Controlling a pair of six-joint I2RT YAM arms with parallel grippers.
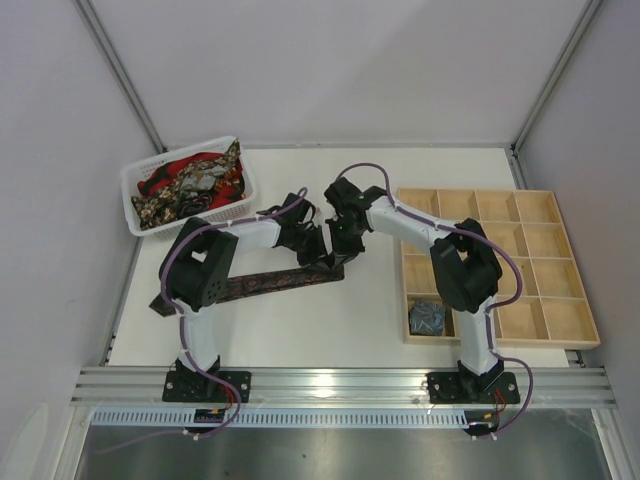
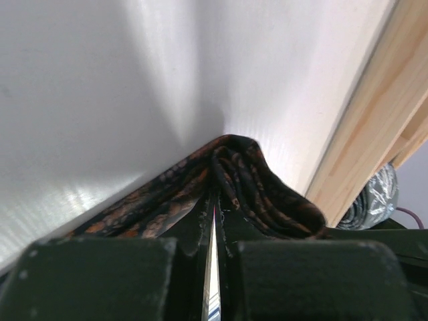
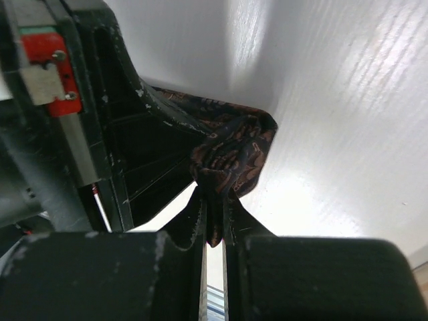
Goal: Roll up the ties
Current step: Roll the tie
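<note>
A dark brown-maroon patterned tie (image 1: 270,283) lies stretched across the white table, its wide end at the left. Its right end is folded into a small loop (image 2: 261,184) (image 3: 234,150) between the two grippers. My left gripper (image 1: 322,258) (image 2: 215,200) is shut on the tie at the fold. My right gripper (image 1: 342,250) (image 3: 214,210) is shut on the same folded end, facing the left one. A rolled grey-blue tie (image 1: 428,317) sits in a compartment of the wooden tray and shows in the left wrist view (image 2: 374,197).
A white basket (image 1: 135,178) at the back left holds several red and gold-black ties (image 1: 195,182). A wooden compartment tray (image 1: 560,262) fills the right side of the table; its edge is near my left gripper (image 2: 374,127).
</note>
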